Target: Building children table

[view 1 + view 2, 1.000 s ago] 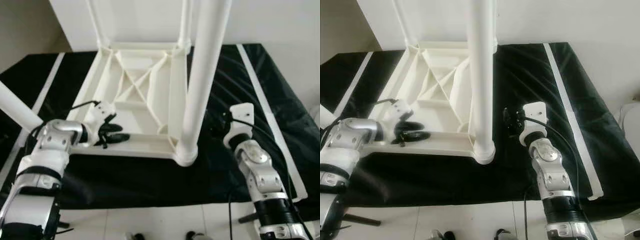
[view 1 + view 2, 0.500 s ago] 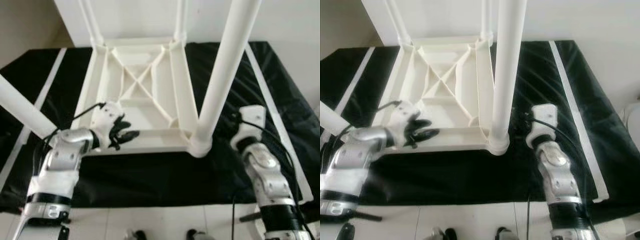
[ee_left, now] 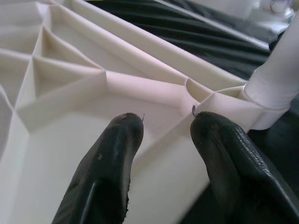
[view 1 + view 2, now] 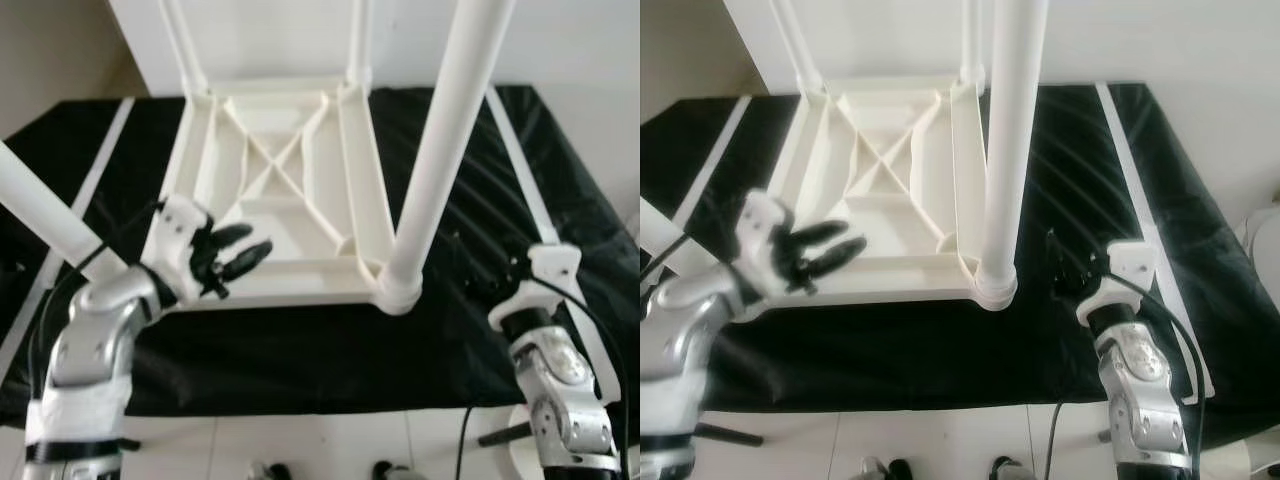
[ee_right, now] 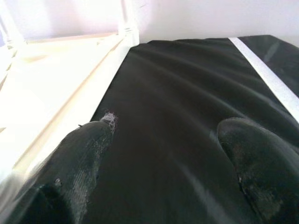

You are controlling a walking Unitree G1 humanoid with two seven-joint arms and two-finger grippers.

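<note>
Table (image 4: pixel 290 180) upturned, leg tops cropped

white table (image 4: pixel 290 190) upside down, legs up

Upturned table (image 4: pixel 290 190) on cloth (image 4: pixel 480 200)

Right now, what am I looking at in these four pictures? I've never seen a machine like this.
It is a wheeled robot with two silver arms, each ending in jaws of two black fingers. Two pictures come from cameras in its head, looking down; the other two come from cameras on its wrists, looking along the fingers.

Before it lies a white plastic table, upside down on a black cloth, with its legs sticking up. The left gripper hovers open over the table's near edge, holding nothing. The right gripper is open too, above the cloth beside the table, also holding nothing.
</note>
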